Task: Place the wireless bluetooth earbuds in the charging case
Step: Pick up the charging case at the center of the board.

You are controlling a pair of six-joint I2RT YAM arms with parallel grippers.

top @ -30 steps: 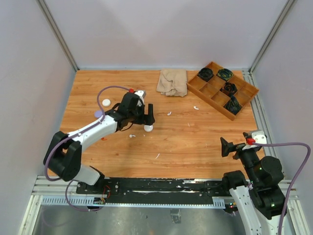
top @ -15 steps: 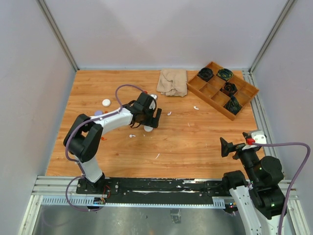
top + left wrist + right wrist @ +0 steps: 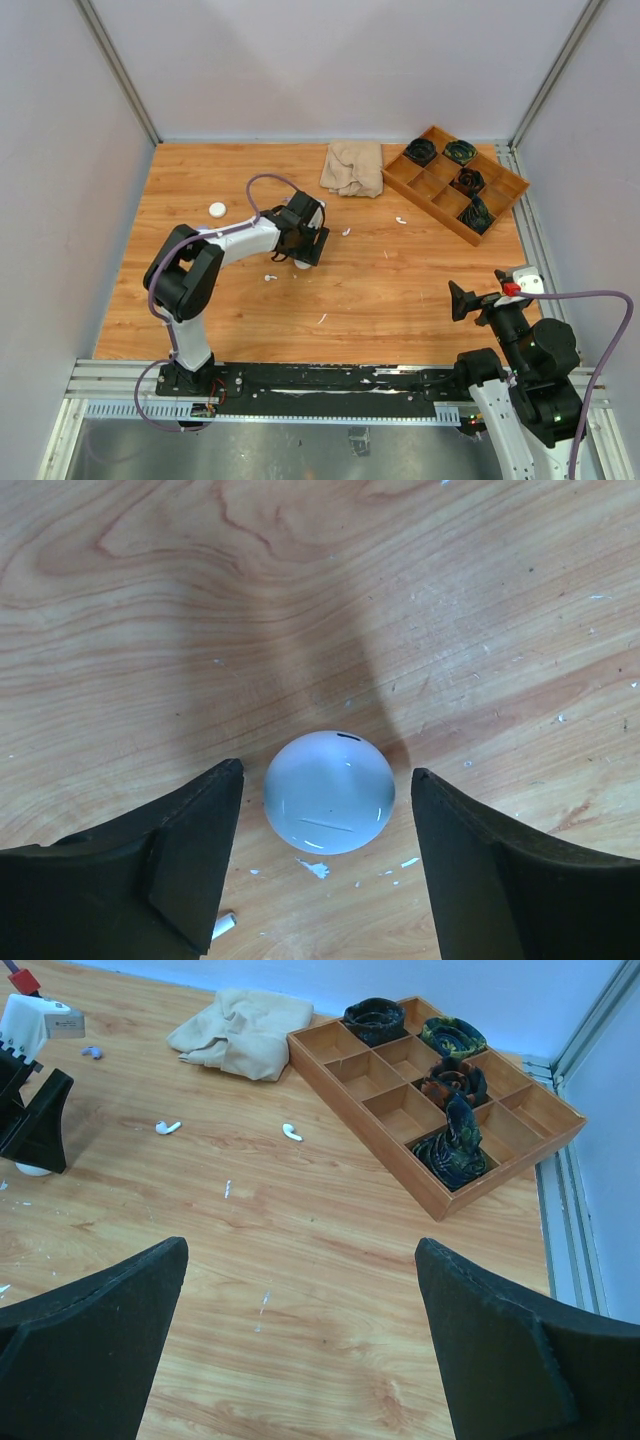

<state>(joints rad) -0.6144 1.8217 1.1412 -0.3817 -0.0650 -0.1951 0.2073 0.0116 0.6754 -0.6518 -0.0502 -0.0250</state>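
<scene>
A round white charging case [image 3: 329, 791] lies closed on the wood table, between the jaws of my open left gripper [image 3: 325, 772], not touched by either finger. From above, the left gripper [image 3: 306, 248] hangs over it at centre left. A tiny white earbud [image 3: 225, 923] lies by the left finger. More white earbuds [image 3: 167, 1127] [image 3: 291, 1132] lie to the right of the case, and a pale purple one [image 3: 92, 1052] lies farther back. My right gripper [image 3: 300, 1245] is open and empty at the near right [image 3: 462, 300].
A second white case [image 3: 217, 209] lies at the left. A beige cloth [image 3: 352, 167] lies at the back centre. A wooden compartment tray [image 3: 497, 198] with dark coiled items stands at the back right. Small white flecks [image 3: 323, 319] dot the table.
My left arm has folded and turned and lowered its gripper, settling over the white case with the jaws either side of it. The right arm has not moved.
</scene>
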